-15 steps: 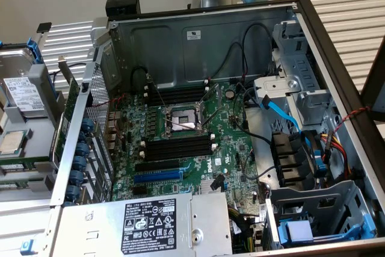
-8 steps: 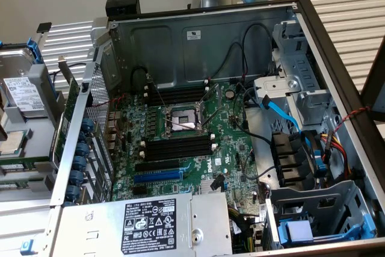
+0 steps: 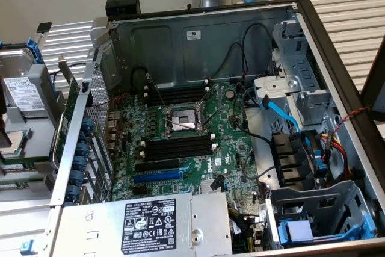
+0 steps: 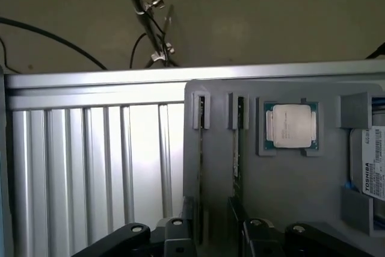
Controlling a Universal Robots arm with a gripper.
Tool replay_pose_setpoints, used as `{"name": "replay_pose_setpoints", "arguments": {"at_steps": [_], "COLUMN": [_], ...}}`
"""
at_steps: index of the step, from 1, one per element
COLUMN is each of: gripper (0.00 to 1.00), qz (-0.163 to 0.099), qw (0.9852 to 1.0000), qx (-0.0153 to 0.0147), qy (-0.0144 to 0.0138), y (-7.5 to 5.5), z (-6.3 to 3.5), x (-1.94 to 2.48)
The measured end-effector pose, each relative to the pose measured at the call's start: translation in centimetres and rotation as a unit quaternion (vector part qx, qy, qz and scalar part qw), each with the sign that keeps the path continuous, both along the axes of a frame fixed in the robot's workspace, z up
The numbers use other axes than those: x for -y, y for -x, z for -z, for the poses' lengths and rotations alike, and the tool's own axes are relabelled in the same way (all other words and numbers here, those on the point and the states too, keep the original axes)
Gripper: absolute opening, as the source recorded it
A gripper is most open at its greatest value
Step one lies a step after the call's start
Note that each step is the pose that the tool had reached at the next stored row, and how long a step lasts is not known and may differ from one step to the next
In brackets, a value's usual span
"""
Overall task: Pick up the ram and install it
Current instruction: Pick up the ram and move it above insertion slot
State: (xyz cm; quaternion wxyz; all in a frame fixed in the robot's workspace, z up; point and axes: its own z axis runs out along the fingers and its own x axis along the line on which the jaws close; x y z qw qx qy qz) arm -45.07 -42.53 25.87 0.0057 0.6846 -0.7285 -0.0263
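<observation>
"Green edge in the gray holder, that's the ram (image 4: 236,148)?"

"Yes. It stands on edge in a slot of the holder (image 4: 289,203), so I only get its thin long top edge. A second stick (image 4: 201,148) sits in the slot just beside it, darker, hard to read."

"Your gripper (image 4: 215,242)?"

"Spread wide, nothing in it. My fingers (image 4: 240,224) hang over one end of the two slots. Can't tell which stick they line up with."

"How will the ram handle?"

"My guess: light, stiff, thin, and fragile. A bare board with chips on its faces won't take twisting or a hard squeeze. The flat faces look smooth, so it could slip if pinched off-centre. I'd pinch across its thickness, pads flat on both faces, about mid-length on the exposed edge. That way it shouldn't tilt in the slot. Stay off the contact edge, probably the buried one."

"Around it?"

"A processor (image 4: 291,126) lies flat in the holder beside the sticks, and a hard drive (image 4: 376,161) beyond that. The holder rests on a ribbed metal table (image 4: 90,167). In the exterior view the holder (image 3: 36,79) is left of the open computer case (image 3: 337,58), well apart from the black memory slots (image 3: 177,148) on the motherboard (image 3: 222,130)."
</observation>
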Motion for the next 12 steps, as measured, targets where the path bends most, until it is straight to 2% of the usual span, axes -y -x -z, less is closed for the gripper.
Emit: {"name": "replay_pose_setpoints", "arguments": {"at_steps": [8,12], "gripper": [0.36,0.36], "qz": [0.000,0.000], "qw": [1.0000,1.0000], "qx": [0.0013,0.0022], "qy": [0.0000,0.0000], "y": [0.0,-0.2], "z": [1.45,2.17], "x": [0.36,0.39]}}
